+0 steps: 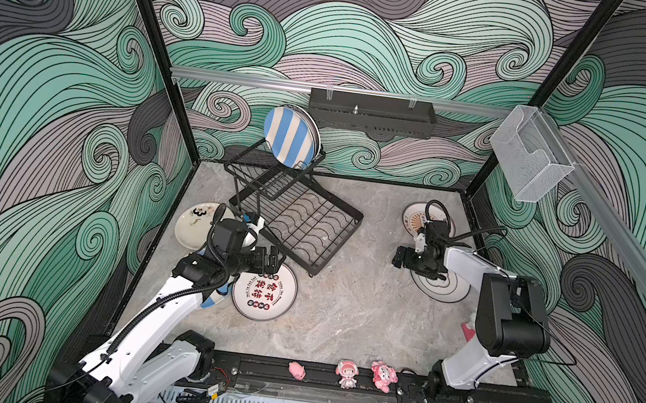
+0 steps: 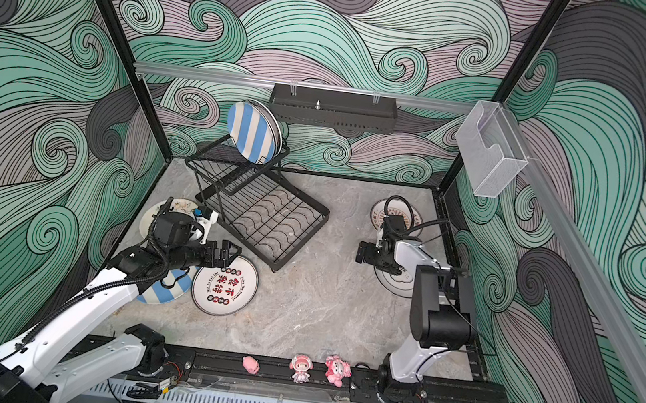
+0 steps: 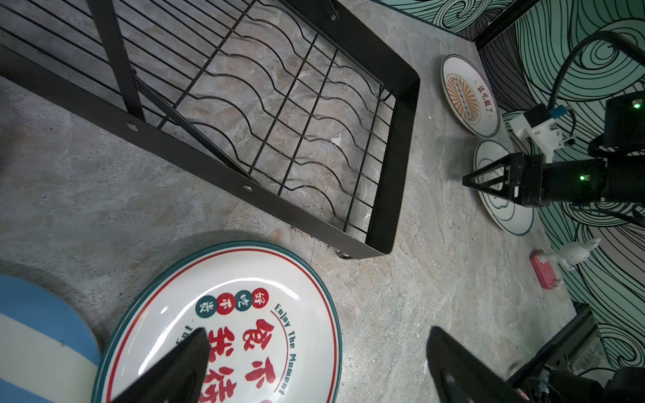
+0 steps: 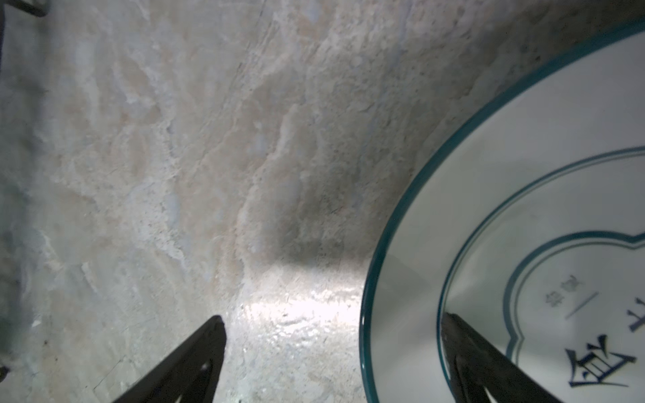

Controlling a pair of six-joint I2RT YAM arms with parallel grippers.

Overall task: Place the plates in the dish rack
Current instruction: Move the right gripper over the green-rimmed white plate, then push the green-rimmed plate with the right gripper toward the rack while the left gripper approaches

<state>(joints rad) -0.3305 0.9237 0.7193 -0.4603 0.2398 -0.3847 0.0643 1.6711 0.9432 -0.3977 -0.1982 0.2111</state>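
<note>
The black wire dish rack (image 1: 294, 216) (image 3: 279, 122) holds a blue-and-cream striped plate (image 1: 289, 137) upright in its upper tier. My left gripper (image 3: 317, 335) (image 1: 274, 257) is open and hovers well above the rim of the plate with red characters (image 3: 237, 321) (image 1: 264, 291); one finger is over the plate, the other over the table. My right gripper (image 4: 333, 317) (image 1: 398, 258) is open astride the rim of the teal-rimmed white plate (image 4: 523, 209) (image 1: 444, 288). Flat on the table lie an orange-sunburst plate (image 1: 415, 218), a cream floral plate (image 1: 197, 224) and another striped plate (image 2: 163, 294).
Pink figurines (image 1: 346, 373) stand along the front rail, and another small figure (image 3: 544, 268) is by the right arm's base. A black perforated shelf (image 1: 372, 112) and a white mesh box (image 1: 528, 152) hang on the walls.
</note>
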